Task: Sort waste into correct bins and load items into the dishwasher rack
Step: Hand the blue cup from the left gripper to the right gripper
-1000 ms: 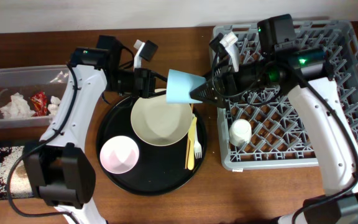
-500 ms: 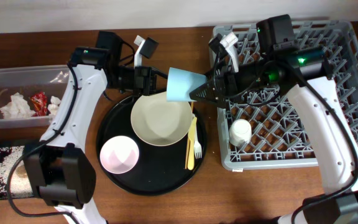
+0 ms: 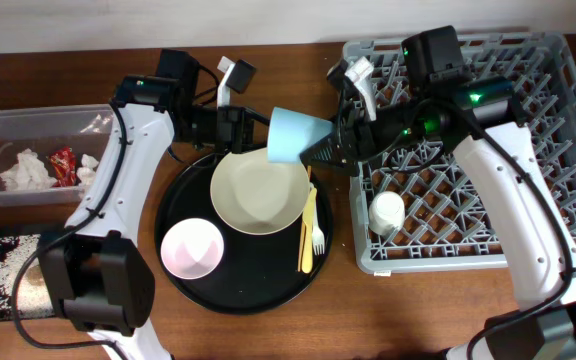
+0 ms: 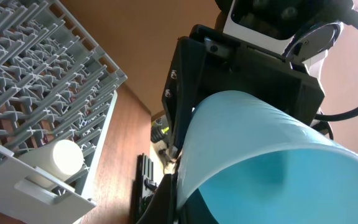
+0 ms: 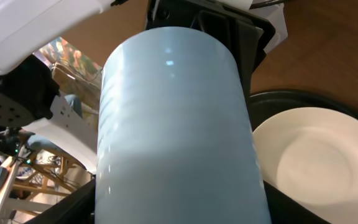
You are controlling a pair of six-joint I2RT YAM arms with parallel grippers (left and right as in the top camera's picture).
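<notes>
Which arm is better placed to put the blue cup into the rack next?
Right. The right fingers flank the blue cup, and that arm stands over the rack; the left fingers hold the cup away from it.

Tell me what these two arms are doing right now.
They seem to be handing over the blue cup in mid-air. The left gripper holds its rim; the right gripper straddles its base, grip unclear. The plate, pink bowl and fork lie on the black tray.
</notes>
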